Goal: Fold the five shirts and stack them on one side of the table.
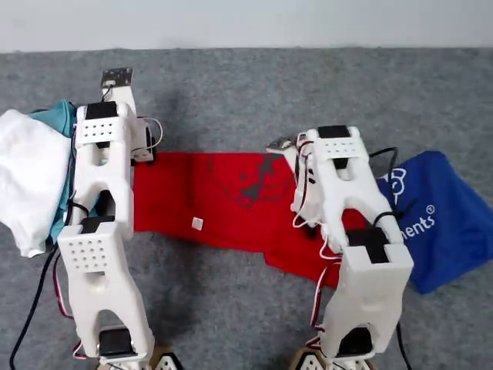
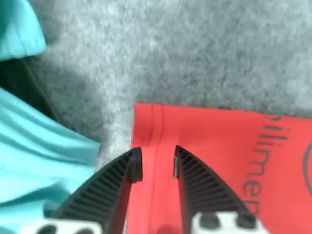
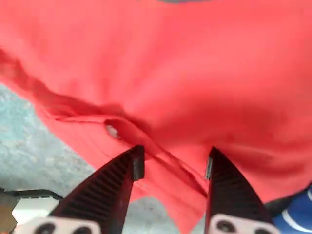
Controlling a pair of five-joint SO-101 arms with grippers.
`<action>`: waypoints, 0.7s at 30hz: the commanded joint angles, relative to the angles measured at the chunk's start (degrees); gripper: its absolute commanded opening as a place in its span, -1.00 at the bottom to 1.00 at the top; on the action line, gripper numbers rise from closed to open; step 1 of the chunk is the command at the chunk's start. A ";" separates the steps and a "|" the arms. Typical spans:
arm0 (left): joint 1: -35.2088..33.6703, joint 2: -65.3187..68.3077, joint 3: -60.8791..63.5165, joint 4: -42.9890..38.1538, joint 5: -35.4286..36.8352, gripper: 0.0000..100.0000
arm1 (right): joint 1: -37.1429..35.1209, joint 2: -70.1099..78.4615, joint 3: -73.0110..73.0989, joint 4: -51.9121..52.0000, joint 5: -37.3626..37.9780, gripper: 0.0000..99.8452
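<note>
Between the 2 arms, on the gray table (image 1: 231, 92), a red shirt (image 1: 223, 200) lies spread out. The left gripper (image 2: 154, 163) is released, with the shirt's hem between its fingers (image 2: 117, 180). The right gripper (image 3: 173, 163) is released too, over a wrinkled part of the same shirt. A white shirt (image 1: 27, 177) and a teal shirt (image 1: 54, 116) lie beside the left arm, and a blue shirt (image 1: 435, 223) beside the right.

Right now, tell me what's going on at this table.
Two arms are working on a red shirt spread across the grey table. The left arm has its jaws open astride the shirt's hemmed edge. The right arm has its jaws open over a bunched fold of it. A white shirt and a teal shirt lie heaped on the left arm's side, and a blue shirt lies on the right arm's side.
</note>
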 commanded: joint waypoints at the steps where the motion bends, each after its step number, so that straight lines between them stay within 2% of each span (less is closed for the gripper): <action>1: 0.35 -1.49 -6.99 7.21 0.18 -0.77 | 0.13 -7.34 0.26 2.24 1.85 -0.58; 4: 1.14 -1.49 -14.90 17.32 0.09 -0.77 | -0.22 -12.79 2.46 5.67 6.33 -0.58; 8: 0.35 -2.81 -17.19 17.93 -0.18 -0.77 | 0.84 -19.47 9.23 6.29 14.51 -0.58; 12: 0.53 -8.00 -12.53 17.93 -3.60 -0.77 | 4.88 -23.69 17.93 3.30 23.21 -0.58; 17: 2.20 -20.40 -4.70 17.93 -4.13 -0.77 | 9.80 -24.66 26.11 -4.88 27.43 -0.58; 21: 3.69 -30.77 2.59 17.93 -4.22 -0.77 | 9.98 -24.31 32.09 -12.26 30.07 -0.65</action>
